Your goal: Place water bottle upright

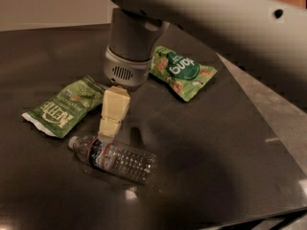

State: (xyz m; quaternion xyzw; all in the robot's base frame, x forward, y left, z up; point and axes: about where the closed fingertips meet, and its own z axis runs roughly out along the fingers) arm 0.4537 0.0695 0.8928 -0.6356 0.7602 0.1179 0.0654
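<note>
The water bottle point(117, 159) lies on its side on the dark table point(201, 157), front left of centre. It is clear and ribbed, with a dark label edged in red. Its white cap point(73, 142) points left. My gripper point(106, 132), cream-coloured under a grey wrist, hangs down just above and behind the bottle's neck end. It is close to the label and holds nothing that I can see. The big grey arm point(211, 18) crosses the top of the view.
A green Kettle snack bag point(62, 108) lies left of the gripper. Another green snack bag point(182, 72) lies behind and to the right, partly under the arm. The table's edge runs along the right and front, with grey floor point(288, 114) beyond.
</note>
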